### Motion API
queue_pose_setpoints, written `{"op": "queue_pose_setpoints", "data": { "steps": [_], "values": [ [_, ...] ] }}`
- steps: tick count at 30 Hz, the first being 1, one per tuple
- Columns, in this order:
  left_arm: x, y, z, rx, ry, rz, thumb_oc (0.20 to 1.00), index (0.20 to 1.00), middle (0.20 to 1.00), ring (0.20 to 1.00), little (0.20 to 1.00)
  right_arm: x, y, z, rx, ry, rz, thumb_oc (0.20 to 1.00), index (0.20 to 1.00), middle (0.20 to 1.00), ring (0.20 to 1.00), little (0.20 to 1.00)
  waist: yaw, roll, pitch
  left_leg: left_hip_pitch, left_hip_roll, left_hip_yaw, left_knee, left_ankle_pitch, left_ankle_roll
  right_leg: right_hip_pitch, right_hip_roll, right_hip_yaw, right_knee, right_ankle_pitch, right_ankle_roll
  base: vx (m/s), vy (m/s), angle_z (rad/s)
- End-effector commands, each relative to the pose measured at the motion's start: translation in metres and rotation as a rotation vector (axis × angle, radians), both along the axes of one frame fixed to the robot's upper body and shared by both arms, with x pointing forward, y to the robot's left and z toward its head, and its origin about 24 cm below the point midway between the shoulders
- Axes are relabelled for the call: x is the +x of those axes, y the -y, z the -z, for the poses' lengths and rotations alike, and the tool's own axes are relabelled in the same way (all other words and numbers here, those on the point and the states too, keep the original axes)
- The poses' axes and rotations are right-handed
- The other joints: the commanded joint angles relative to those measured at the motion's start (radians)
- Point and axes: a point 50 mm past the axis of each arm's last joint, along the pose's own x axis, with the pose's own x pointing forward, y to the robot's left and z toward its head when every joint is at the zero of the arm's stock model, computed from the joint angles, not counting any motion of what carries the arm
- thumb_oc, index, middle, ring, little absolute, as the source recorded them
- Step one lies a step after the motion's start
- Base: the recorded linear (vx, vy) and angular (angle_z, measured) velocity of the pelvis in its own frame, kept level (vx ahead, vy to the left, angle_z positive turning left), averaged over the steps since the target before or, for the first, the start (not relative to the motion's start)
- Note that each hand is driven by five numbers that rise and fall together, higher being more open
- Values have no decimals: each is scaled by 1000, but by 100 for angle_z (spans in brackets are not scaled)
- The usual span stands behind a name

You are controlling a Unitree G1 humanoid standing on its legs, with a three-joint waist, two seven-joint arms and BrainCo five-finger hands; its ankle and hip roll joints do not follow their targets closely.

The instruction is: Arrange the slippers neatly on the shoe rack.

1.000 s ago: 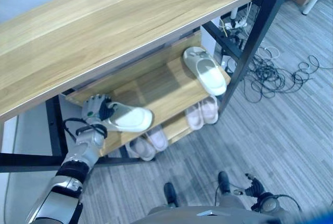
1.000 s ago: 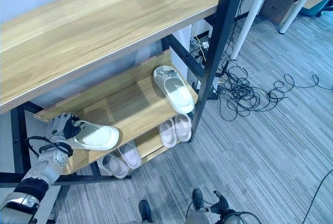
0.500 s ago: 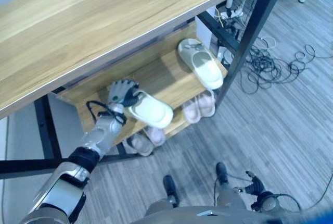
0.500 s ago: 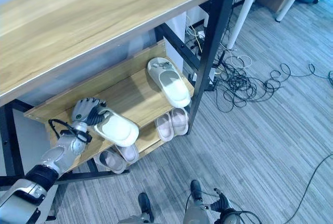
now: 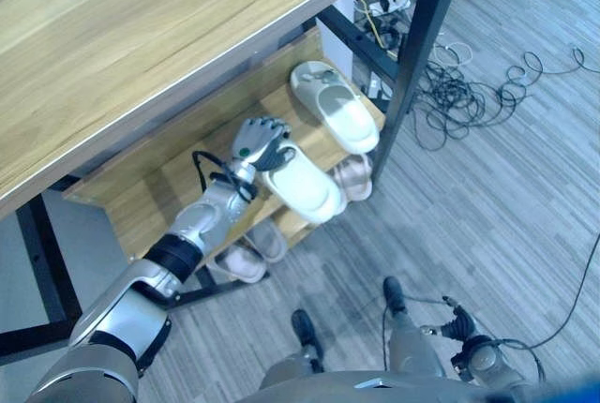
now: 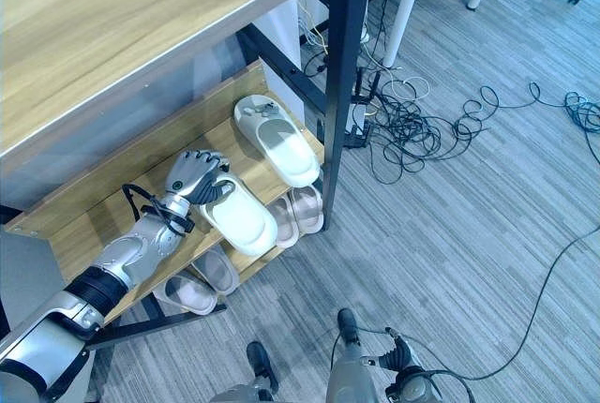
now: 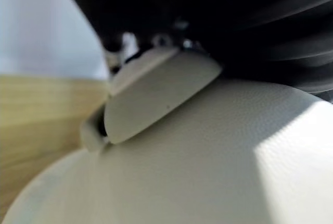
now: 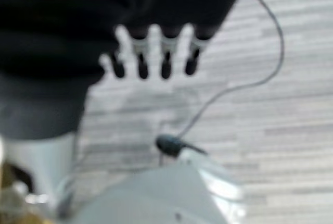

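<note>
The left hand (image 5: 257,139) reaches in over the middle shelf (image 5: 178,183) of the shoe rack, its fingers curled round the toe end of a white slipper (image 5: 302,184). That held slipper points away from the shelf's front edge, its heel jutting out past the edge. The left wrist view shows the slipper's cream upper pressed close against the hand's dark cover.

Just beside it, toward the rack's black post (image 5: 419,39), a second white slipper (image 5: 335,118) lies flat on the same shelf, at an angle and near the right end of the board. The two white slippers are near each other but apart.

On the lowest shelf sit two pairs of pale pink slippers: one pair (image 6: 297,215) below the held slipper near the post, the other pair (image 6: 197,283) further to the left under the forearm.

The wide wooden top shelf (image 5: 141,37) overhangs everything from above. On the grey plank floor (image 6: 487,234) beyond the post lies a tangle of black cables (image 6: 412,126).

The right hand (image 8: 156,57) hangs low by the robot's side above the floor, fingers straight and spread, holding nothing.
</note>
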Motion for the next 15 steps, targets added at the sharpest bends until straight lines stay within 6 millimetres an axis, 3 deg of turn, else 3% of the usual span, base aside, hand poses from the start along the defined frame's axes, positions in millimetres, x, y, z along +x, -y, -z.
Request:
{"op": "queue_pose_setpoints", "data": {
  "steps": [1,15],
  "values": [
    [18,11,-27,-63,108,-3,200,200,200,200,200,-5,19,-6,-71,2,-37,1000,1000,1000,1000,1000,-35,35,-11,-32,84,-68,7,50,-98,-45,3,-19,16,8,58,-1,-36,-5],
    [37,6,-53,54,198,-70,200,200,200,200,200,2,5,-8,-58,55,-85,1000,1000,1000,1000,1000,-51,18,12,-52,108,-49,7,59,-106,-93,15,-7,35,14,56,2,-22,-6]
  ]
}}
